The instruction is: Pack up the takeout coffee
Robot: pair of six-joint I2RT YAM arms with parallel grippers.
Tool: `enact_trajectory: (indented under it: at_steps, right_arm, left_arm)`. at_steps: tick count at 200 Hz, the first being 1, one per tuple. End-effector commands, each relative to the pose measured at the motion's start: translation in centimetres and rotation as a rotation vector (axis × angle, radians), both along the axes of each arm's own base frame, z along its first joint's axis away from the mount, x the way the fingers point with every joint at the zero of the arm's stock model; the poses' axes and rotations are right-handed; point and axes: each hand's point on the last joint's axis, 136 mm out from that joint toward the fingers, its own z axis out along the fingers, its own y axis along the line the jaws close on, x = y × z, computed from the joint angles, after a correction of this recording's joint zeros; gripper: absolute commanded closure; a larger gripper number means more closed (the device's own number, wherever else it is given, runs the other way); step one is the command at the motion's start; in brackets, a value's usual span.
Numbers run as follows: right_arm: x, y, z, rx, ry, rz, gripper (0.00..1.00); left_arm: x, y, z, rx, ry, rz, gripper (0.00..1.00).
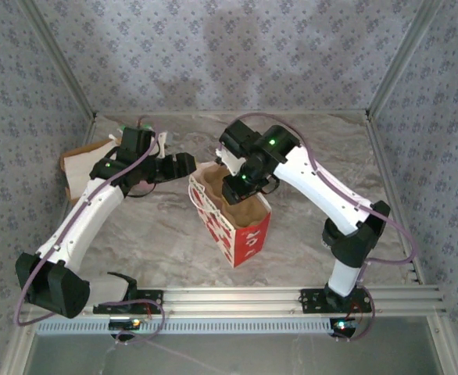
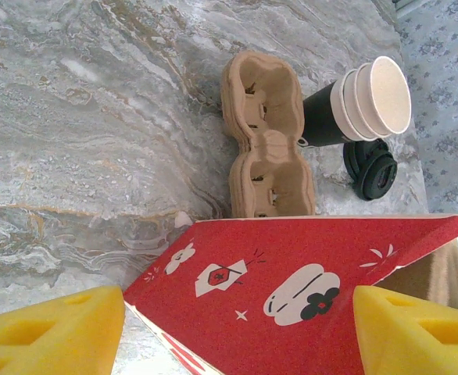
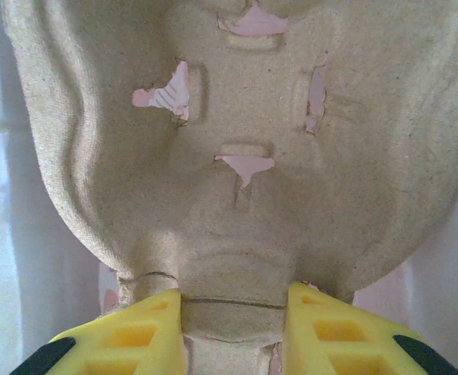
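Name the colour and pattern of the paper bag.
The paper bag is red with white and black printed motifs; the left wrist view shows it best.

Rough pulp carrier (image 3: 245,156) between the right fingers (image 3: 147,328), matt red paper bag (image 2: 291,289) between the left fingers (image 2: 53,332), beyond them shiny black plastic lid (image 2: 372,168), smooth marbled tabletop (image 2: 73,117)
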Motion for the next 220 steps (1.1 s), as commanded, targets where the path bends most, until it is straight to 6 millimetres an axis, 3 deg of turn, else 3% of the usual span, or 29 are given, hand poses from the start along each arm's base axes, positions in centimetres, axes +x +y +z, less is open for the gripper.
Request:
enact_trajectory:
  at_steps: [1, 77, 170, 220]
  right_arm:
    - [-0.4, -0.4, -0.5, -0.065, 0.007, 0.001, 0.68]
    - [-0.4, -0.3, -1.5, -0.166, -0.013, 0.027, 0.68]
    - [-0.2, -0.2, -2.8, -0.278, -0.046, 0.046, 0.68]
    - [-0.3, 0.1, -3.8, -0.297, -0.028, 0.055, 0.69]
  left_arm:
    - [-0.3, 0.2, 0.8, -0.013, -0.025, 0.003, 0.24]
    - [-0.4, 0.2, 1.9, -0.036, -0.069, 0.006, 0.24]
    - [-2.4, 3.3, 5.6, -0.036, -0.221, 0.140, 0.14]
    - [-5.2, 4.2, 3.7, -0.061, -0.183, 0.163, 0.21]
